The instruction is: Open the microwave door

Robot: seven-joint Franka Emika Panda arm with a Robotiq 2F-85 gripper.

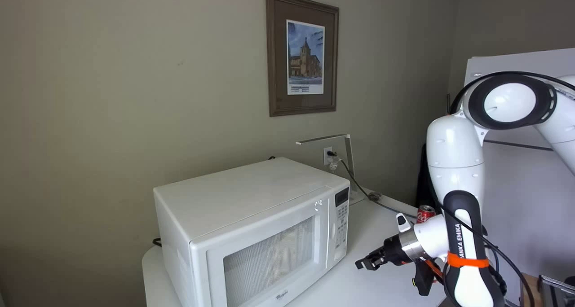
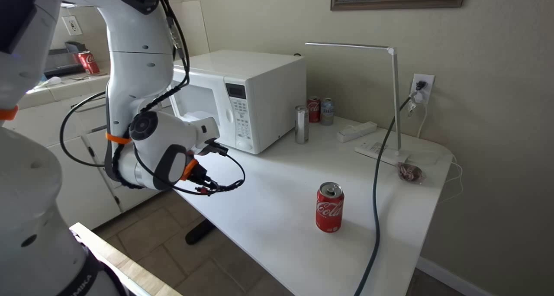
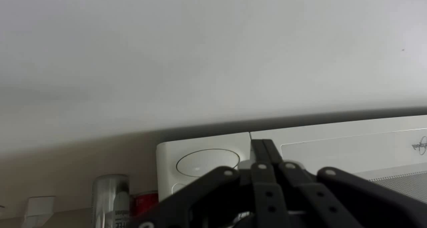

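Note:
The white microwave [image 1: 251, 195] stands on the white table, and it also shows in an exterior view [image 2: 277, 97]. Its door [image 1: 214, 271] with the greyish window is shut, flush with the narrow control strip [image 1: 342, 226]. A pale handle [image 1: 333, 230] sits by the seam. My gripper [image 1: 365, 265] is low over the table, in front of the control-strip end and apart from the microwave. In the wrist view, which is upside down, the fingertips [image 3: 266, 143] are together and empty, seen before the seam between door [image 3: 333, 154] and control strip [image 3: 203, 144]. In an exterior view the arm hides the fingers.
A red can [image 2: 330, 209] stands on the table behind the arm. A silver can [image 2: 301, 125], another red can [image 2: 314, 109] and a pale can [image 2: 327, 112] stand beside the microwave. A desk lamp [image 2: 396, 101], power strip [image 2: 356, 131] and dark cable [image 2: 375, 209] are toward the wall.

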